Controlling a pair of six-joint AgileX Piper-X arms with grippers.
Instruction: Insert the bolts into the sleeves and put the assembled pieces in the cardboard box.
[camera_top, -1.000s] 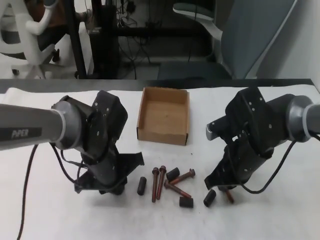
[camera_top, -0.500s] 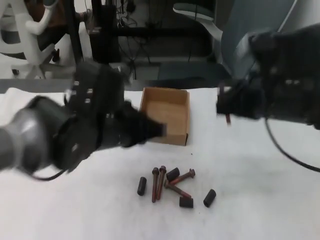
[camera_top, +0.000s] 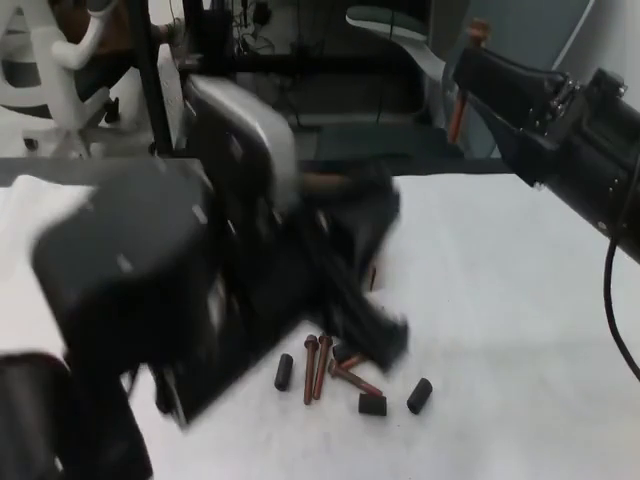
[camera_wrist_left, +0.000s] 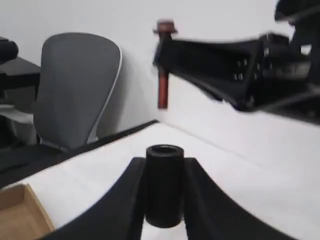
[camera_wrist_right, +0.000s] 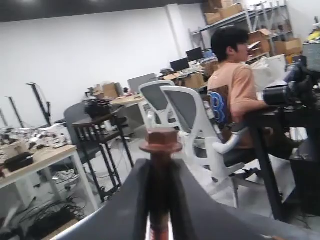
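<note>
Above bench (camera_top: 520, 300), right jaws hold bolt (camera_wrist_right: 161, 145) head-up, left jaws sleeve (camera_wrist_left: 164, 185) upright

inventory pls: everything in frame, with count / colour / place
loose bolts: at least three, reddish-brown, front middle of the bench
loose sleeves: at least three, black, scattered among those bolts
held bolt: one, reddish-brown, head up, raised above the bench
held sleeve: one, black, open end up
cardboard box: one, brown, on the bench
bench: one, white-covered
office chair: one, grey, beyond the bench
left gripper: black, shut on the held sleeve
right gripper: black, shut on the held bolt
</note>
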